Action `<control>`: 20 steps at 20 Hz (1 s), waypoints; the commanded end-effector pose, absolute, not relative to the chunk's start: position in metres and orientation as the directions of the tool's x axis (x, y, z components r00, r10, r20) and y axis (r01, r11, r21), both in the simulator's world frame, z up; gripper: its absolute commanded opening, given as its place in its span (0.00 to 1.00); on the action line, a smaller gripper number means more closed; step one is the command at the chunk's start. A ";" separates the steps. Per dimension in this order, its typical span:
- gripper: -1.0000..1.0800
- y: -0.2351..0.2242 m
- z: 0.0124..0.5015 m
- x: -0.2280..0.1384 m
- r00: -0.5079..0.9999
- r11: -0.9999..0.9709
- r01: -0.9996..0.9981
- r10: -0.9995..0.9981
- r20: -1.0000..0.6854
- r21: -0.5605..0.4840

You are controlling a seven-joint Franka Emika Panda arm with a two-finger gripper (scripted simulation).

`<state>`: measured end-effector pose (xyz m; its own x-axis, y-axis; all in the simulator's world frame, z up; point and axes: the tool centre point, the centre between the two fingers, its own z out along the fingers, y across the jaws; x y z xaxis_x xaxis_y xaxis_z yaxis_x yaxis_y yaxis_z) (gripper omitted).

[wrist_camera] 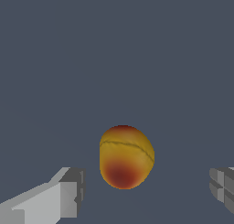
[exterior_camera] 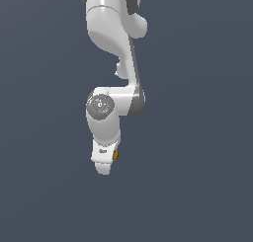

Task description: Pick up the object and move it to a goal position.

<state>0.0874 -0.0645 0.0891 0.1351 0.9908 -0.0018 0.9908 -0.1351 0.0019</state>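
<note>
The tool (wrist_camera: 146, 191) is spread apart around the ball (wrist_camera: 125, 157) – its fingers (wrist_camera: 55, 202) cut off at the frame edges.

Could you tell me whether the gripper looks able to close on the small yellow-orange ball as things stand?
Probably yes: the gripper has its jaws spread wide either side of the ball, with nothing visible between them.

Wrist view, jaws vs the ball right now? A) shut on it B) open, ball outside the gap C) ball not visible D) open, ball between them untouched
D: the yellow-orange ball sits in the gap with clear floor on both sides, and the gripper has its jaws spread wide apart.
</note>
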 end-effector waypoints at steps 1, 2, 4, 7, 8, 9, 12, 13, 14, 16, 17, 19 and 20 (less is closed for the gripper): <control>0.96 -0.067 0.087 0.089 0.107 -0.107 0.994 0.994 -0.001 0.001; 0.96 -0.068 0.086 0.089 0.099 -0.099 0.995 0.995 -0.001 0.001; 0.96 -0.069 0.085 0.089 0.088 -0.088 0.996 0.996 0.000 0.000; 0.96 -0.070 0.084 0.090 0.079 -0.079 0.997 0.997 0.000 0.000; 0.96 -0.070 0.084 0.090 0.078 -0.078 0.997 0.997 0.000 0.000; 0.96 -0.070 0.084 0.089 0.082 -0.082 0.997 0.997 0.000 0.000; 0.96 -0.070 0.080 0.089 0.082 -0.082 0.997 0.997 0.000 0.000; 0.96 -0.070 0.078 0.089 0.082 -0.082 0.997 0.997 0.000 0.000; 0.96 -0.070 0.074 0.089 0.081 -0.081 0.997 0.997 0.000 0.000; 0.96 -0.070 0.064 0.089 0.080 -0.080 0.997 0.997 0.000 0.000; 0.96 -0.070 0.058 0.089 0.080 -0.080 0.997 0.997 0.000 0.000; 0.96 -0.070 0.046 0.088 0.079 -0.079 0.997 0.997 0.000 0.000; 0.96 -0.070 0.042 0.088 0.078 -0.078 0.997 0.997 0.000 0.000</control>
